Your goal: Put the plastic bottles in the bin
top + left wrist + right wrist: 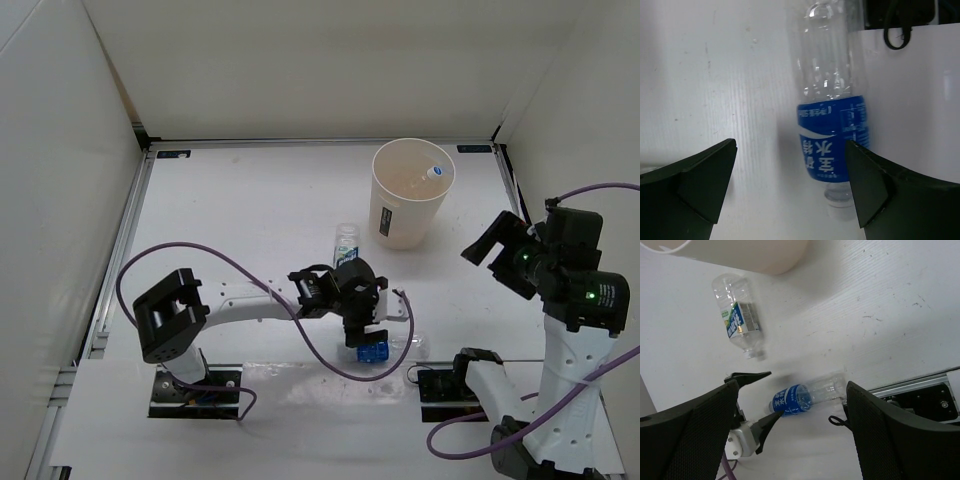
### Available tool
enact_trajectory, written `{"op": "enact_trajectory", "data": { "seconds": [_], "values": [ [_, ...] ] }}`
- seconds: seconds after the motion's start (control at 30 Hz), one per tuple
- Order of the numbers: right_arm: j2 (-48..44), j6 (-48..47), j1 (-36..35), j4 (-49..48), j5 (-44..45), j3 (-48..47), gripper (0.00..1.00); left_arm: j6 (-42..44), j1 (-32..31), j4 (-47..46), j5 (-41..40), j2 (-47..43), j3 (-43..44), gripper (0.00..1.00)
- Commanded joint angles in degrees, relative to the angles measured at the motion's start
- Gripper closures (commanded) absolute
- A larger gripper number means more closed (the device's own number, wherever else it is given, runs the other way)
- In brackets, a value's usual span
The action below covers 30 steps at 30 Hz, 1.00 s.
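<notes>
A blue-label bottle [375, 351] lies on its side on the table near the front edge. My left gripper [361, 336] hovers over its cap end, open. In the left wrist view the bottle [832, 145] lies between the fingers, close to the right finger [875, 185]. A second labelled bottle [346, 243] lies just left of the bin [405, 228]. A clear bottle with a white cap [432, 175] lies inside the bin. My right gripper [497, 246] is raised at the right, open and empty. The right wrist view shows both table bottles [799, 398] [740, 320]. The orange bottle is out of view.
The table has white walls on three sides. Metal rails run along the left edge [118, 250] and the front right [920, 385]. Purple cables [300, 330] loop from the arms over the table near the bases.
</notes>
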<state>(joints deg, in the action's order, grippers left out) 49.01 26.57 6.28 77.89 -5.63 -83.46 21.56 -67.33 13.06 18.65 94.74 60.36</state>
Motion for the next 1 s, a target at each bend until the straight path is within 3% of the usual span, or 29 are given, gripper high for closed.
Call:
{"op": "enact_trajectory", "data": {
  "seconds": [0.0, 0.47, 0.77, 0.97],
  "values": [
    [-1.03, -0.11, 0.83, 3.76, -2.28, 0.05, 0.1, -1.78, -0.79, -1.19, 3.14, -2.45, 1.95, 0.0],
    [0.99, -1.16, -0.04, 3.94, -2.9, 0.76, 0.1, -11.27, -2.71, -12.7, 4.81, 2.73, -0.33, 0.0],
    [0.29, -1.78, -2.76, 4.03, -1.14, 3.65, 0.1, -12.95, -5.44, -14.03, 5.34, 6.24, -1.73, 0.0],
    [0.29, -2.05, -5.75, 3.41, -0.53, 4.71, 0.1, -15.49, -6.94, -16.4, 1.39, 9.49, -2.26, 0.0]
  ]
}}
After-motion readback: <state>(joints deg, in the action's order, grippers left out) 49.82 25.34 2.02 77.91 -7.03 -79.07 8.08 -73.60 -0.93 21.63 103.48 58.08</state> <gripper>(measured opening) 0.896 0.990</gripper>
